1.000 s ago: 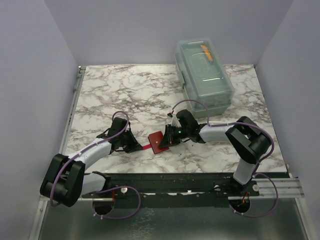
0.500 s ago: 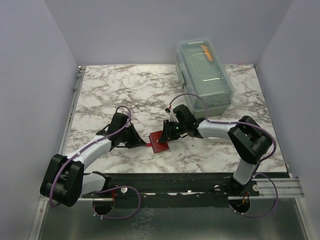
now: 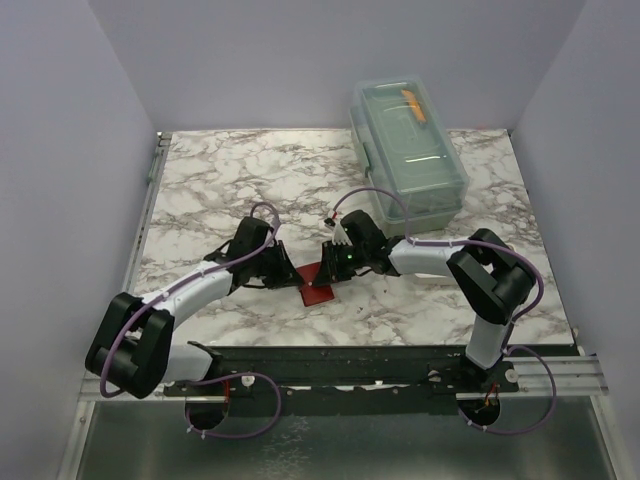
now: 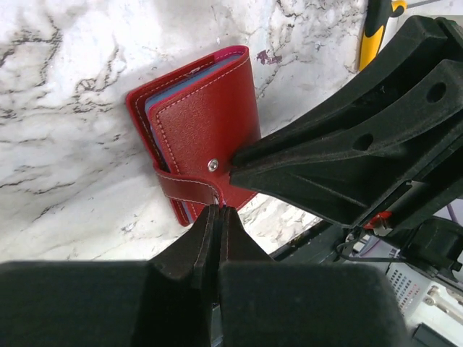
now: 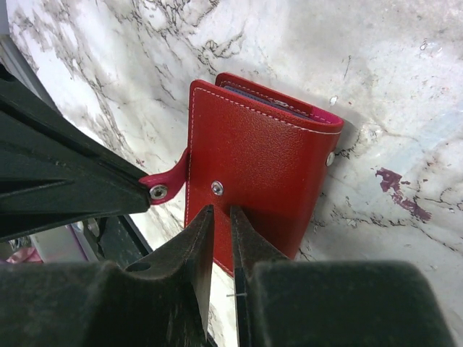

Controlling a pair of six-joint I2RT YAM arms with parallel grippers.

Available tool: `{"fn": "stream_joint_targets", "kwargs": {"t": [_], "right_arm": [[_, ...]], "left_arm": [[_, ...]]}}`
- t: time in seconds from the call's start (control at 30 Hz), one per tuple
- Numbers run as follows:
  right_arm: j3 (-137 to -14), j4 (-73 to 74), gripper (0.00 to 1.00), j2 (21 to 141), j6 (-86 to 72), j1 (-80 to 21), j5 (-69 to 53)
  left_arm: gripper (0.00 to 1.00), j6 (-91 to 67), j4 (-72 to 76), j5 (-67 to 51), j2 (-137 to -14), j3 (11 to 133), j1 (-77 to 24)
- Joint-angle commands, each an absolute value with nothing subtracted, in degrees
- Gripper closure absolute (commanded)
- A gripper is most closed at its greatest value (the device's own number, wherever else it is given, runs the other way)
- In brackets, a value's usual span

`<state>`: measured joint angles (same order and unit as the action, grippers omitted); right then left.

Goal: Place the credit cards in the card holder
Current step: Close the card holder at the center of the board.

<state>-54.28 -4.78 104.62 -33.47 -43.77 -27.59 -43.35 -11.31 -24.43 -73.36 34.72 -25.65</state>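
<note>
grey walls enclose marble table (image 3: 230, 190); left claw (image 4: 218, 217) clamps card holder (image 4: 206, 137) strap, right claw (image 5: 219, 238) nearly together.

**Materials and surfaces at the table**

The card holder (image 5: 253, 170) looks like red leather or imitation leather, with a fine grain, a soft half-matt shine and pale stitching along its edges. Its strap (image 4: 189, 189) is of the same red material and carries a small shiny metal snap. Blue and pink edges show inside the holder; their material is not clear.

The table (image 3: 230, 180) has a smooth marble-pattern top, white with grey veins, slightly glossy.

The left gripper (image 4: 218, 220) and the right gripper (image 5: 217, 224) have fingers of matt black plastic with a slightly rough, layered surface.

The clear plastic box (image 3: 405, 150) is translucent and smooth.
</note>
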Motion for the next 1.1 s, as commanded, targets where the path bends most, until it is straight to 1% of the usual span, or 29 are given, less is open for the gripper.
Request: {"fn": "stream_joint_targets", "kwargs": {"t": [0.0,0.27,0.8,1.07], "right_arm": [[-54.5,-2.3,0.81,106.4,-32.5,-44.5,-24.8],[-53.9,-2.6,0.81,106.9,-32.4,-44.5,-24.7],[-54.5,-1.9,0.81,108.1,-31.8,-44.5,-24.1],[-54.1,-2.2,0.82,108.1,-31.8,-44.4,-24.1]], "left_arm": [[1.0,-41.6,-9.2,-25.3,-76.3,37.8,-27.0],[1.0,-40.9,-16.5,-22.8,-82.5,43.0,-27.5],[1.0,-38.5,-30.6,-19.1,-90.7,53.3,-29.5],[1.0,-35.0,-37.3,-14.8,-93.4,58.6,-31.2]]}}
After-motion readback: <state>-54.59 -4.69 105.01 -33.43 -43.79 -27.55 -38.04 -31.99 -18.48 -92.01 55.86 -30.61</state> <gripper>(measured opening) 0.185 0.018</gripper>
